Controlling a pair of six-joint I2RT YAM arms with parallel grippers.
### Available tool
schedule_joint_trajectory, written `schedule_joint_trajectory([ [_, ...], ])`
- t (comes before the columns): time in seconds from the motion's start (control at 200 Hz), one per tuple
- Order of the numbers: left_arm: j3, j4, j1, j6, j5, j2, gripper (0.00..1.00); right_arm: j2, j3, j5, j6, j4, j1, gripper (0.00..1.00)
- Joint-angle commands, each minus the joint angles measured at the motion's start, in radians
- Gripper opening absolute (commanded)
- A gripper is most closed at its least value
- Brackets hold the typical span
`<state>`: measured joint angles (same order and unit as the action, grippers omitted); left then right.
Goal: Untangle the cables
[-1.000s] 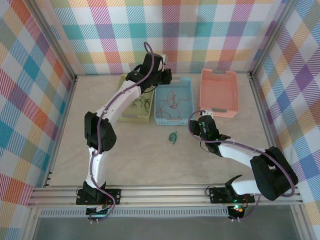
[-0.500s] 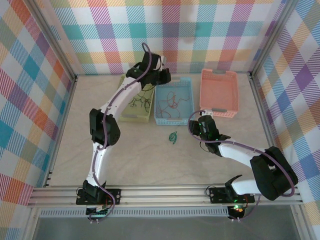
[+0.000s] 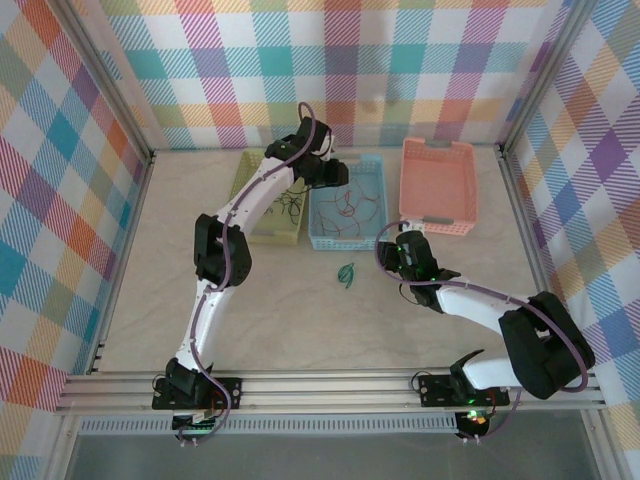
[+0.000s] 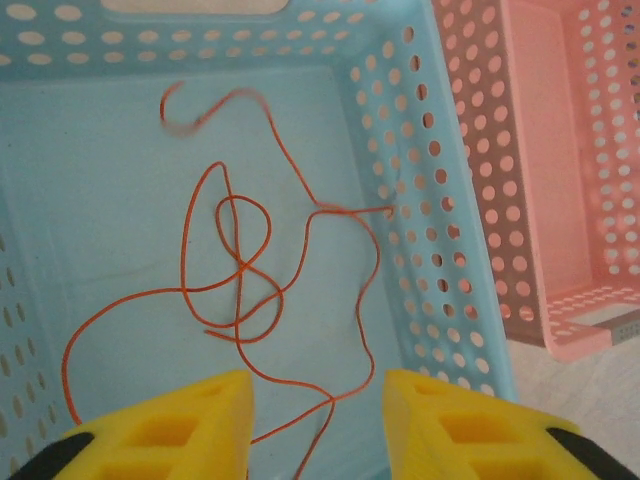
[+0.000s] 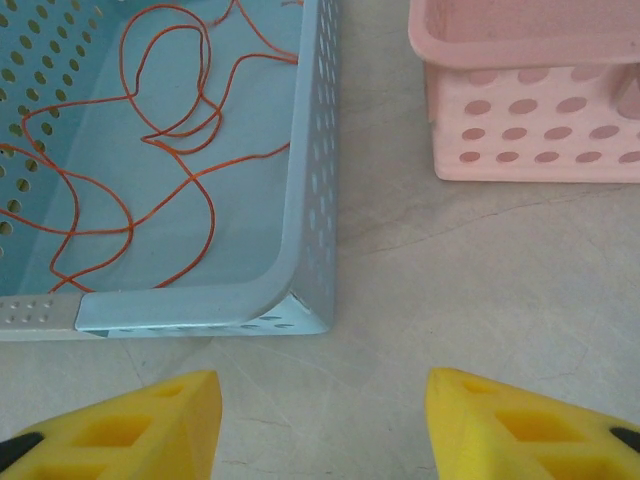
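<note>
3 perforated plastic baskets stand in a row along the far edge of the beige table (image 3: pixel 300 320): a yellow-green basket (image 3: pixel 268 237) on the left, a light blue basket (image 3: pixel 345 243) in the middle and a pink basket (image 3: pixel 437 225) on the right. The thin orange-red wire (image 4: pixel 243 268) lies in loose, crossing loops on the floor of the light blue basket. A thin black wire (image 3: pixel 285 207) lies tangled in the yellow-green basket. A small bunched green wire (image 3: pixel 346 273) lies on the bare table, just in front of the blue basket's near wall.

The left gripper (image 4: pixel 318 390) hangs over the blue basket, its 2 yellow fingers apart with nothing between them, the orange-red wire below. The right gripper (image 5: pixel 322 385) hovers over the table at the blue basket's near right corner, with the pink basket beyond to its right. Its fingers are spread and empty.
</note>
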<state>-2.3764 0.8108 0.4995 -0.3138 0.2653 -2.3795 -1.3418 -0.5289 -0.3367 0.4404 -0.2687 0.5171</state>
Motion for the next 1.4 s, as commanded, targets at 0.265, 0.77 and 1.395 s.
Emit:
schedule_joint_trajectory([
  [0.265, 0.104, 0.005, 0.028, 0.034, -0.045, 0.249, 0.5, -0.007, -0.016, 0.012, -0.012, -0.021, -0.003, 0.57],
  [0.77, 1.19, -0.515, 0.094, -0.135, -0.09, 1.065, 0.52, -0.034, -0.054, 0.263, -0.176, -0.092, 0.074, 0.51],
  [1.395, 1.718, -0.846, 0.1, -0.138, -0.184, 1.294, 0.52, -0.033, -0.365, 0.189, -0.215, 0.43, 0.204, 0.58],
])
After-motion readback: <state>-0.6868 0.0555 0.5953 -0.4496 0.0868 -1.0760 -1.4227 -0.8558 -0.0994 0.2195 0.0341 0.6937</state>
